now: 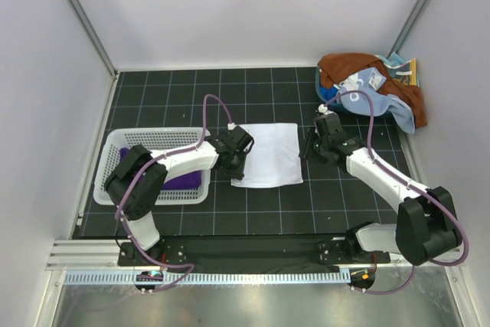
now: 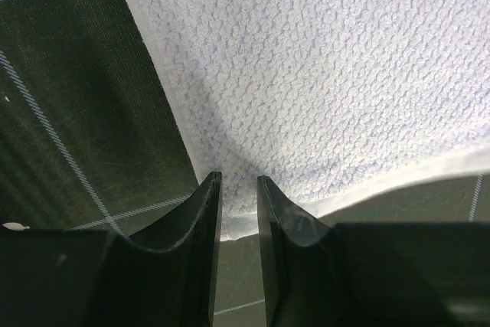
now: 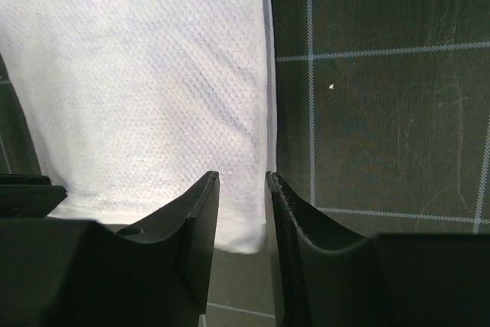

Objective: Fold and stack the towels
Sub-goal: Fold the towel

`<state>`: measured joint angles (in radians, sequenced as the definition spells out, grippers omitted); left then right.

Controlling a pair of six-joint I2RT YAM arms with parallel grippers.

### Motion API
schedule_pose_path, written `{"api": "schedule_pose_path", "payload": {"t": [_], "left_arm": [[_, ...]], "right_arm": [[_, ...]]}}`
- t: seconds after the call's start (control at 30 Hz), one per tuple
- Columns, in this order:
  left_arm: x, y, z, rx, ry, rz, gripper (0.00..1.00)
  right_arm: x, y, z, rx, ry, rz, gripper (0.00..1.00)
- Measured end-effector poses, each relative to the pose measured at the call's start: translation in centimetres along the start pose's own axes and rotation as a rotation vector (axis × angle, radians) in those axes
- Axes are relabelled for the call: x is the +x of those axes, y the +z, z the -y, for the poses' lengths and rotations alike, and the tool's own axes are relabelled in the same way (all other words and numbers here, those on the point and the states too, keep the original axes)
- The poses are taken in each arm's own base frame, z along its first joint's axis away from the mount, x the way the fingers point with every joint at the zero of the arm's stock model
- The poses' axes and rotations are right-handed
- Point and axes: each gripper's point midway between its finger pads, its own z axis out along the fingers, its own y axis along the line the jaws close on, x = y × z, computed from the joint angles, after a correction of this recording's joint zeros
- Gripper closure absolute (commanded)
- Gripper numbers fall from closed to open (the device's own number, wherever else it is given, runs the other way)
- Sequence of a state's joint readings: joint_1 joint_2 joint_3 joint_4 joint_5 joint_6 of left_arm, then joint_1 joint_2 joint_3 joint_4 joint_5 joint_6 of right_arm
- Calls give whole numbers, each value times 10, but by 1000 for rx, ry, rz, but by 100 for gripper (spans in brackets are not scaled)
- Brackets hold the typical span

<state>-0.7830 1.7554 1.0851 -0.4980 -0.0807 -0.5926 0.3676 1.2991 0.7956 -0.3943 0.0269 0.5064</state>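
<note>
At the centre of the surface (image 1: 191,89) the white towel (image 1: 268,155) lies flat. The left claw (image 2: 239,181) is part open at its left side. In my left wrist view I see a corner of the cloth lying between the fingers. The right claw (image 3: 241,178) is part open near the towel's right edge, nothing between its fingers. The basket (image 1: 115,143) sits to the left with the purple towel (image 1: 184,181) inside, partly under the left arm. In the far right corner the brown towel (image 1: 344,67) and blue towel (image 1: 379,89) are heaped together, well apart from the white one.
</note>
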Motion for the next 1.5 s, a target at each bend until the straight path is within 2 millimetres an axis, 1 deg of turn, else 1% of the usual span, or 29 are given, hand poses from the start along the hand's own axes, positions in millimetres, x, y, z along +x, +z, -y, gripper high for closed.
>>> {"api": "schedule_pose_path", "payload": {"t": [0.13, 0.23, 0.37, 0.43, 0.5, 0.53, 0.6, 0.67, 0.77, 0.83, 0.9, 1.0, 1.07, 1.17, 1.23, 1.3, 1.4, 1.5], "left_arm": [[1, 1, 1, 3, 0, 3, 72], [1, 2, 1, 5, 0, 5, 73], [0, 0, 2, 4, 1, 7, 71], [-5, -4, 3, 0, 2, 14, 69], [-20, -13, 9, -1, 1, 44, 66], [-32, -18, 12, -1, -3, 72, 65], [-60, -30, 18, 9, -19, 137, 64], [-88, -43, 20, 18, -45, 198, 64], [-130, -57, 11, 13, -96, 272, 63], [-154, -57, 0, 0, -121, 304, 63], [-171, -50, -10, -16, -139, 314, 63], [-187, -26, -26, -48, -151, 294, 64], [-187, -6, -33, -66, -147, 263, 64], [-182, 23, -41, -91, -140, 212, 64], [-180, 39, -45, -105, -138, 188, 64], [-178, 51, -48, -121, -137, 170, 64], [-177, 62, -55, -147, -141, 158, 63], [-182, 60, -58, -161, -147, 172, 63]], "right_arm": [[-12, -9, -5, -12, 1, 38, 62], [-17, -11, -7, -14, 2, 49, 62], [-19, -7, -7, -2, 0, 41, 62], [-22, -2, -8, 13, -2, 30, 62], [-28, 7, -9, 33, -7, 22, 61], [-33, 12, -10, 42, -10, 23, 61], [-43, 23, -13, 60, -18, 25, 61], [-53, 34, -15, 74, -28, 24, 61], [-67, 55, -18, 91, -33, 21, 61], [-75, 68, -18, 101, -32, 17, 61], [-84, 82, -17, 108, -33, 14, 61], [-92, 99, -16, 121, -32, 4, 61], [-95, 111, -14, 130, -26, -4, 61], [-99, 127, -8, 145, -16, -16, 61], [-99, 137, -4, 156, -11, -27, 62], [-96, 145, 1, 168, -7, -39, 62], [-104, 145, 1, 169, -4, -21, 62], [-103, 146, 5, 177, -2, -23, 61]]}}
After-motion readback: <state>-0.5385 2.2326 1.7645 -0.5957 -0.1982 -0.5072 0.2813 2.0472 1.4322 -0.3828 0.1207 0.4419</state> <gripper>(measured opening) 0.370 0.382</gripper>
